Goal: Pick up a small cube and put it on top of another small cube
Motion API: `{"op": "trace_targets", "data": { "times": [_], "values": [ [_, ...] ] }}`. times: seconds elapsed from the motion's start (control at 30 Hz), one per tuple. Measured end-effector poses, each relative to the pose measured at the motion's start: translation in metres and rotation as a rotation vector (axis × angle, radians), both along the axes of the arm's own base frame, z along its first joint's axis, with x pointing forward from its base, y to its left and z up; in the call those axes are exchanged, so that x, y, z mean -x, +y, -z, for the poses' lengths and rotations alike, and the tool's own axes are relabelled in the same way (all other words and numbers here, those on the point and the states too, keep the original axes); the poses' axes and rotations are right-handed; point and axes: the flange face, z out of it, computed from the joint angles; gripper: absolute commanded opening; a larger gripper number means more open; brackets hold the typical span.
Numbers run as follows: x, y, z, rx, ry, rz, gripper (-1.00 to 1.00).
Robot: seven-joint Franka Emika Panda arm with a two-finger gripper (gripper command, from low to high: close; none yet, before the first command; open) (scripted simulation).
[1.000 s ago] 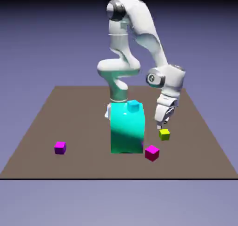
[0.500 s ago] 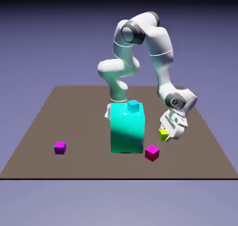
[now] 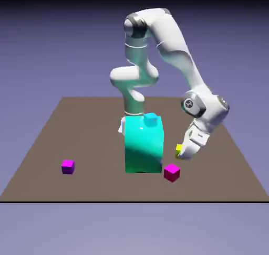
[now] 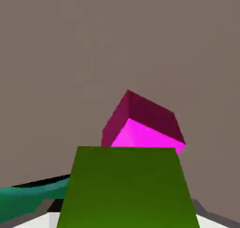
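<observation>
The tiny yellow-green cube (image 3: 179, 148) sits just right of the big teal block (image 3: 143, 146), mostly covered by my gripper (image 3: 182, 153), which tilts down over it from the exterior view's right. In the hand view the same yellow-green cube (image 4: 129, 187) fills the bottom middle between the fingers and hides their tips, so the gripper looks shut on it. The magenta-pink cube (image 4: 143, 124) lies just beyond it. That magenta-pink cube (image 3: 172, 172) rests on the table in front of the teal block's right corner.
A small cyan cube (image 3: 151, 119) stands on top of the teal block. A purple cube (image 3: 68, 166) lies far to the exterior view's left on the brown table (image 3: 79, 128). The teal block's edge (image 4: 28, 199) shows at the hand view's lower left.
The hand came down onto the yellow-green cube, then tilted over it. The cube has shifted a little toward the teal block and slightly up.
</observation>
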Motion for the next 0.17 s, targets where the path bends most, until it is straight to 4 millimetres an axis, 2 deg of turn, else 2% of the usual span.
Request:
{"op": "trace_targets", "data": {
  "times": [0.07,0.1,0.17],
  "values": [
    [0.005,-0.014,0.039,-0.001,0.001,-0.001,-1.0],
    [0.007,-0.016,0.044,-0.001,0.002,-0.001,1.0],
    [0.006,-0.016,0.044,0.0,-0.001,-0.002,1.0]
  ]
}}
